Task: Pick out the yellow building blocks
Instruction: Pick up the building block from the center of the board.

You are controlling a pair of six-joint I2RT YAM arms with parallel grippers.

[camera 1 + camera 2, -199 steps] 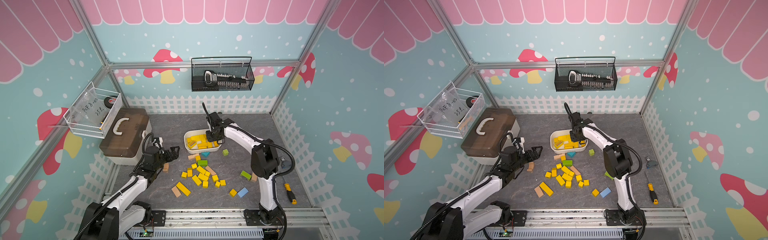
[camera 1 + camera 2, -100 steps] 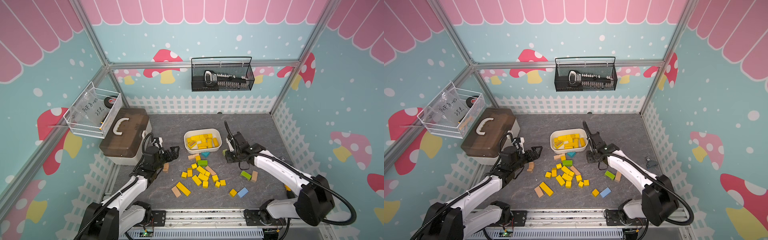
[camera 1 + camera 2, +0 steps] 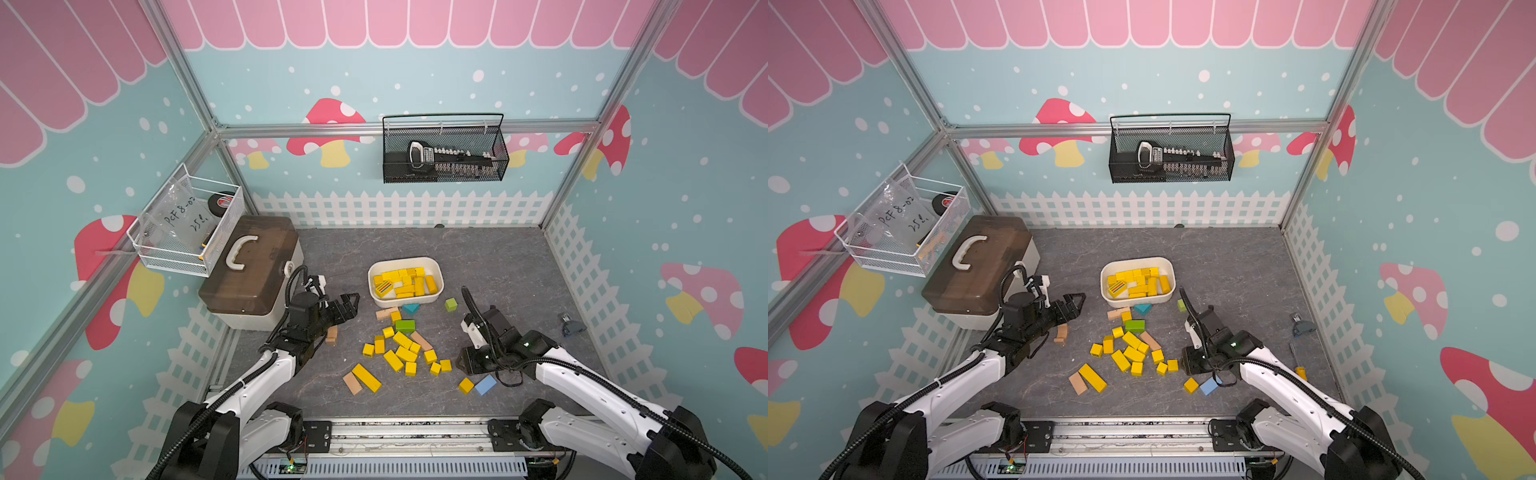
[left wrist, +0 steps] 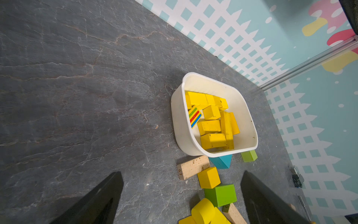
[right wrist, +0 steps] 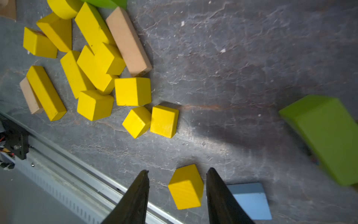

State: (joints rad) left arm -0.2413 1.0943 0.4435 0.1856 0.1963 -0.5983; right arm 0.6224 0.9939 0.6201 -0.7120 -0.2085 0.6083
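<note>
I see the white oval plastic tub at frame centre, holding bright yellow wooden blocks (one striped). Below it lie loose yellow blocks. Centre-left, my left gripper gapes wide. My right gripper sits right of the scatter, directly over a lone yellow cube beside a pale blue block.

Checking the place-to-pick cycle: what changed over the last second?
Right gripper left the white bin, swung back toward the robot's base and now straddles a lone yellow cube beside the blue block, jaws open. Left gripper stayed open and still; loose blocks unmoved.
</note>
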